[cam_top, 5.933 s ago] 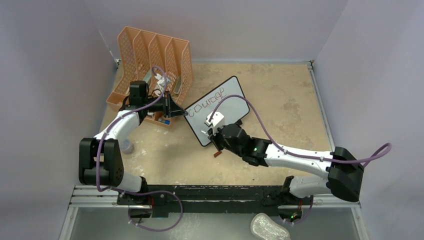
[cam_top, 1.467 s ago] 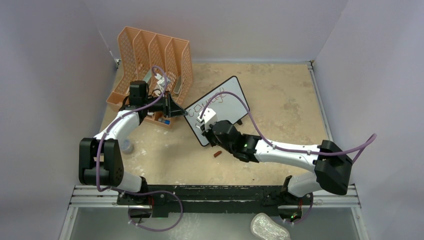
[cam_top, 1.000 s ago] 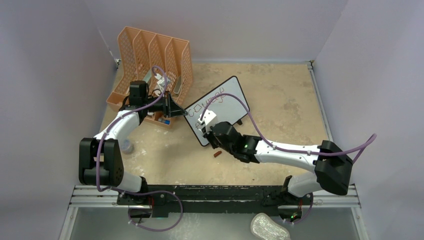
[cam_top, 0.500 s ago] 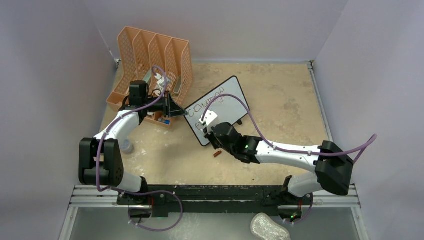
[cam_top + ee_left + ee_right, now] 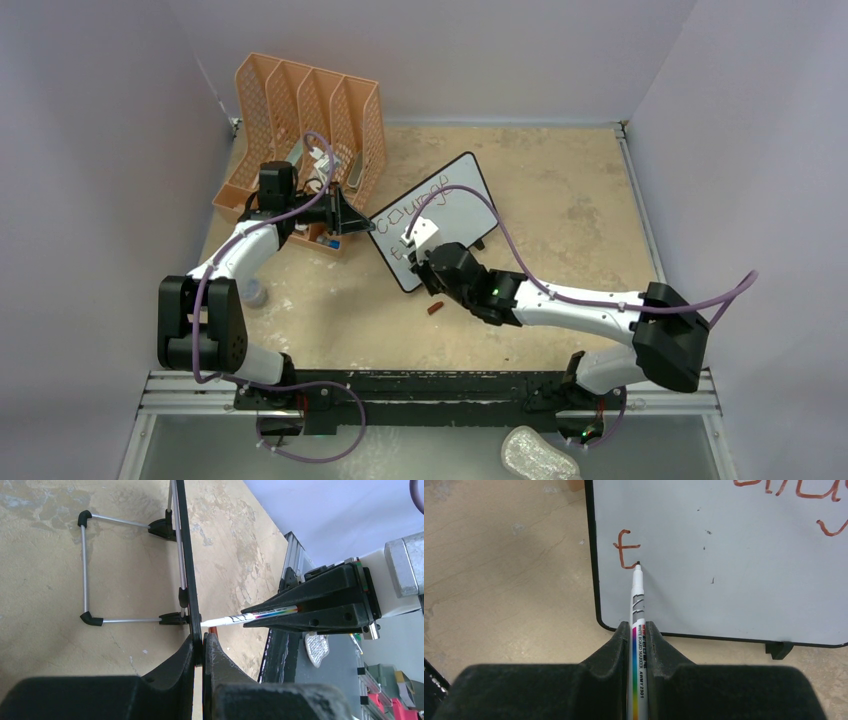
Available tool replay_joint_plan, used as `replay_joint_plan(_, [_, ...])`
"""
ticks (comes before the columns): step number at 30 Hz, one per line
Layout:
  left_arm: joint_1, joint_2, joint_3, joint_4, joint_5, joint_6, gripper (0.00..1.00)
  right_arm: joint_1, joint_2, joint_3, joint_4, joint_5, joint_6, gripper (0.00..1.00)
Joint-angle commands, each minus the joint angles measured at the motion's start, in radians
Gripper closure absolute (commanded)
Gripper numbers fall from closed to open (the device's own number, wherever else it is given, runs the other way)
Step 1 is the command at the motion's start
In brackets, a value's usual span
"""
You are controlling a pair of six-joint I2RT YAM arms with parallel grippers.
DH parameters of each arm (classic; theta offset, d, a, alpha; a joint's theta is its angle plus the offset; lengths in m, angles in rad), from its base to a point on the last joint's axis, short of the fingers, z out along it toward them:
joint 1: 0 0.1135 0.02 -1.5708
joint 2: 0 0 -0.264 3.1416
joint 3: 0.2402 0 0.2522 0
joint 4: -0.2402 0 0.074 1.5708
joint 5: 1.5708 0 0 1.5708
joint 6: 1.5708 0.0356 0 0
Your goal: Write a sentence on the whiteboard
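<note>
right gripper (image 5: pixel 638 626) clamps marker (image 5: pixel 637 597), tip on whiteboard (image 5: pixel 734 555) by "t" (image 5: pixel 626 550), frame upper left; line two begun, next letter due rightward.

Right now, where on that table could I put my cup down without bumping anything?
The tan tabletop right of the small black-framed whiteboard, up to the far corner, is free. So is the front strip left of the brown cap. It's crowded around the orange perforated file organizer and both arms.
</note>
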Motion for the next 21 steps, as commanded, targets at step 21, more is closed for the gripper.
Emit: replay_joint_plan(21, [-0.014,0.009,0.007,-0.019,-0.027,0.044,1.00,-0.021,-0.003,0.058,0.082,0.006,-0.005,1.00])
